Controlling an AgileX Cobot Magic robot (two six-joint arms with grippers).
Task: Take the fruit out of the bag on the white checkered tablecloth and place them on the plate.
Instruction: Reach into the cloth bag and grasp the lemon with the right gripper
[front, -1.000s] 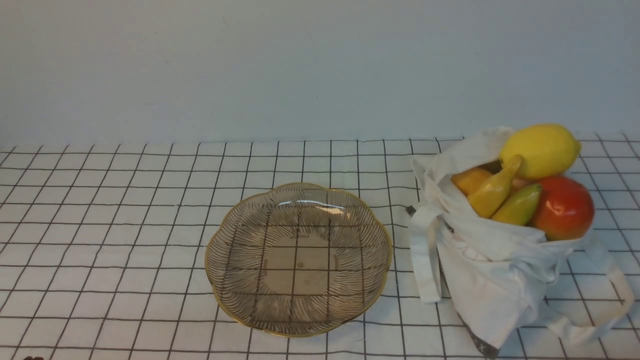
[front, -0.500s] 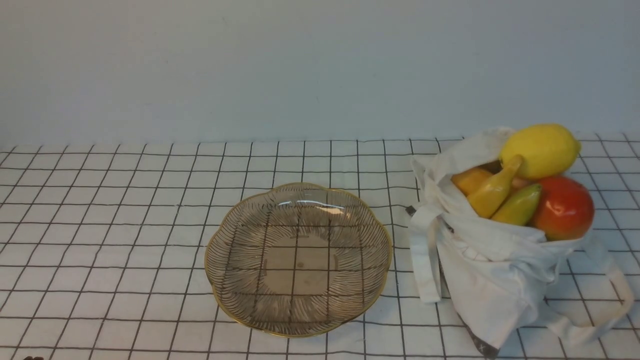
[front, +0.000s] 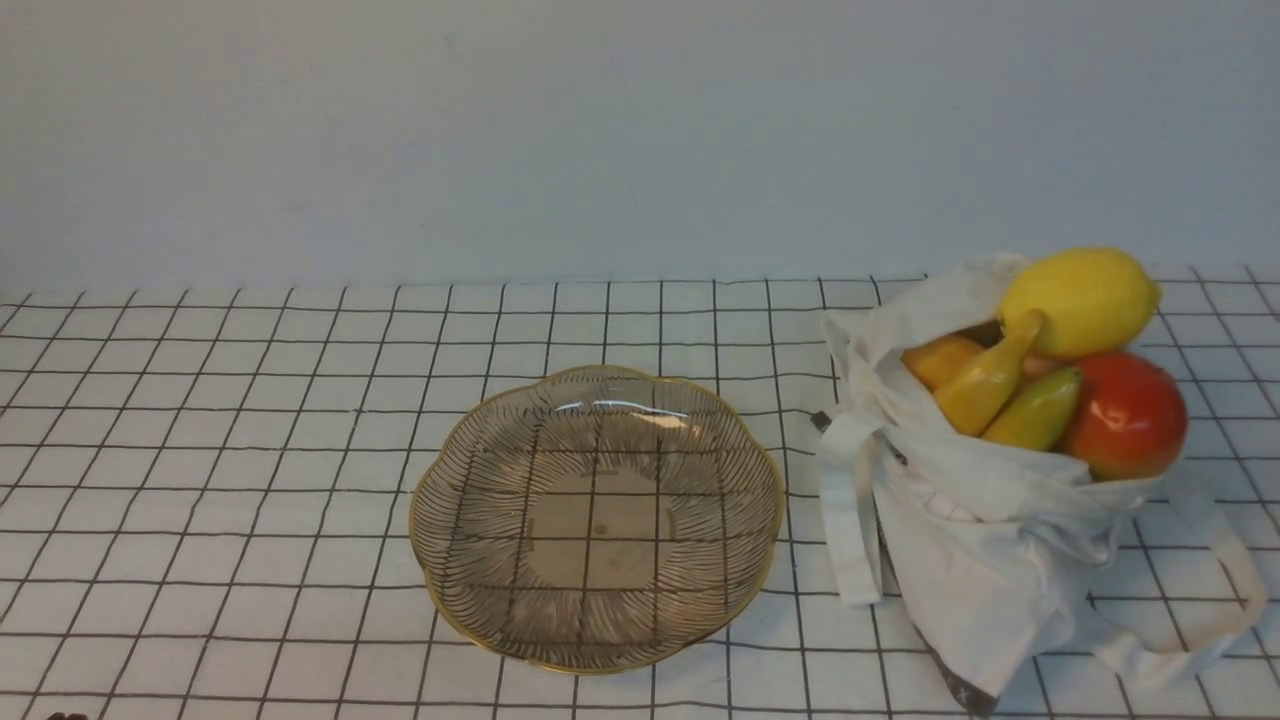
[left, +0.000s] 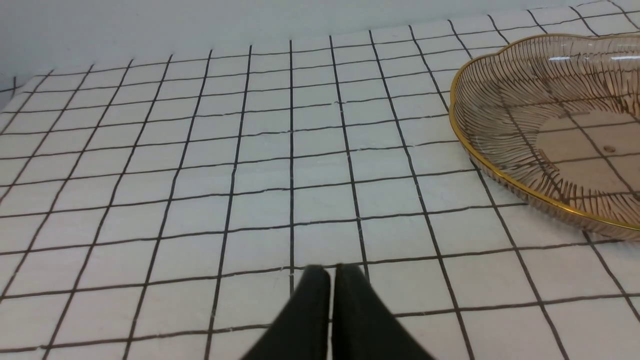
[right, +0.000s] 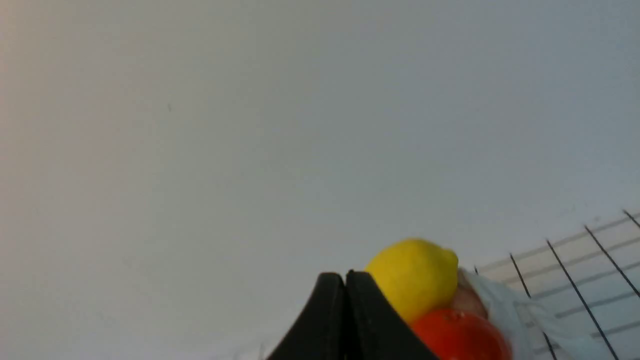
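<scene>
The off-white bag (front: 990, 540) slumps at the right on the white checkered tablecloth (front: 200, 450). In its mouth lie a yellow lemon (front: 1080, 300), a red-orange apple (front: 1130, 415), a yellow banana (front: 985, 385), a green banana (front: 1035, 412) and an orange piece (front: 940, 360). The brownish glass plate (front: 440, 520) sits empty at the centre. Neither gripper shows in the front view. My left gripper (left: 331, 272) is shut and empty over bare cloth beside the plate (left: 480, 155). My right gripper (right: 345, 277) is shut and empty, close to the lemon (right: 412, 277) and apple (right: 460, 335).
A plain pale wall (front: 600, 130) rises behind the table. The bag's strap handles (front: 1215, 610) loop out on the cloth at the right and front. Bare cloth lies left of the plate.
</scene>
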